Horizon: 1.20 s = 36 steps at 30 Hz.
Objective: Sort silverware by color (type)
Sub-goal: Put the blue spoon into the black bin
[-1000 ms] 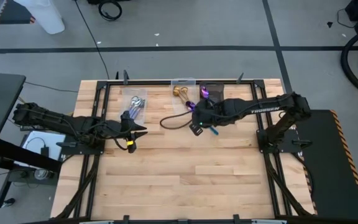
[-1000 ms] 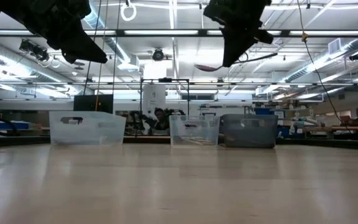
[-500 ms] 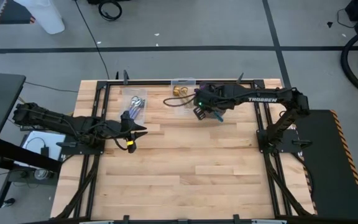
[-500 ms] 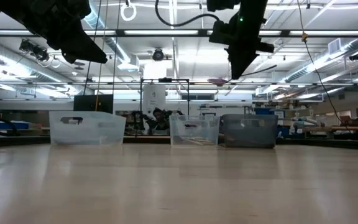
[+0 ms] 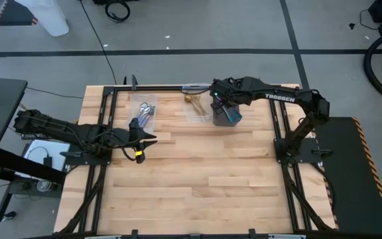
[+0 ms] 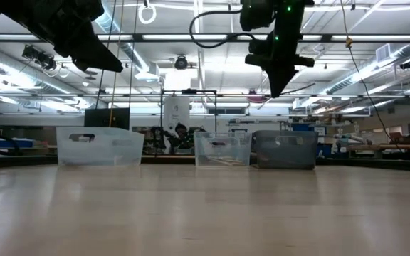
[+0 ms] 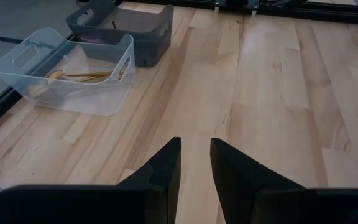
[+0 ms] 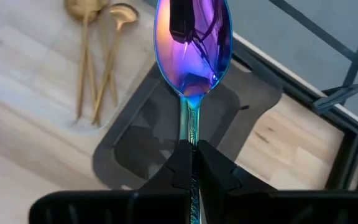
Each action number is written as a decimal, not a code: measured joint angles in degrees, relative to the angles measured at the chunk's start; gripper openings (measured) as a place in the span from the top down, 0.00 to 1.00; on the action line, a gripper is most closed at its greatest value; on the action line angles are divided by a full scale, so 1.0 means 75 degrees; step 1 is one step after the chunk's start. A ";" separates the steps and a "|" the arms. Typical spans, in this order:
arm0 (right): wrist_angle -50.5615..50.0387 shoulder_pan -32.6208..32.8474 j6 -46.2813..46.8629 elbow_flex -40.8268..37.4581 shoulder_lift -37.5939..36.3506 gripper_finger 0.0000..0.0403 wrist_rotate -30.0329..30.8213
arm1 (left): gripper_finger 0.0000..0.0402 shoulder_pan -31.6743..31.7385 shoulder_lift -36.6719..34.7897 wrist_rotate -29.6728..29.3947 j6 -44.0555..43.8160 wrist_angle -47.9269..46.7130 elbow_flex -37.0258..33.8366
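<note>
High view: spoon point(image 8: 193, 43) now over dark bin point(image 5: 227, 114).

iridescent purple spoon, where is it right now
The iridescent purple-blue metal spoon is clamped in the right claw, held above the dark rectangular bin, beside the gold spoons.

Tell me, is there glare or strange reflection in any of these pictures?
Right wrist view: the iridescent spoon held by the right gripper mirrors dark shapes in its shiny bowl. Low view: bright ceiling lights leave the right gripper and left gripper as dark silhouettes. High view: even light, no strong glare.
</note>
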 joint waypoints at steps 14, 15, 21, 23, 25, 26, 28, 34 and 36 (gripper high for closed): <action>0.0062 -0.0629 -0.0501 0.0000 0.0000 0.96 -0.0255 | 0.77 -0.0003 0.0000 -0.0075 0.0000 0.0002 0.0000; 0.0061 -0.0661 -0.0522 0.0000 0.0000 0.96 -0.0257 | 0.77 -0.0003 0.0000 -0.0113 0.0000 0.0003 0.0000; 0.0173 -0.0878 -0.0614 0.0000 0.0000 0.96 -0.0422 | 0.77 -0.0003 0.0000 -0.0233 0.0003 0.0006 0.0000; 0.0230 -0.0939 -0.0647 0.0000 0.0000 0.96 -0.0428 | 0.77 -0.0003 0.0000 -0.0233 0.0002 0.0009 0.0000; 0.0242 -0.1006 -0.0683 0.0000 0.0000 0.96 -0.0438 | 0.77 -0.0003 0.0000 -0.0236 0.0000 0.0009 0.0000; 0.0245 -0.1037 -0.0698 0.0000 0.0003 0.96 -0.0451 | 0.77 -0.0003 0.0000 -0.0236 0.0000 0.0009 0.0000; 0.0276 -0.1087 -0.0698 0.0000 0.0034 0.96 -0.0454 | 0.77 -0.0003 0.0000 -0.0239 0.0000 0.0009 0.0000; 0.0437 -0.1236 -0.0724 -0.0087 0.0126 0.96 -0.0615 | 0.77 0.0000 0.0003 -0.0262 0.0000 0.0018 0.0000; 0.0718 -0.1286 -0.0724 -0.0278 0.0121 0.96 -0.0628 | 0.77 0.0000 0.0003 -0.0265 0.0000 0.0018 0.0000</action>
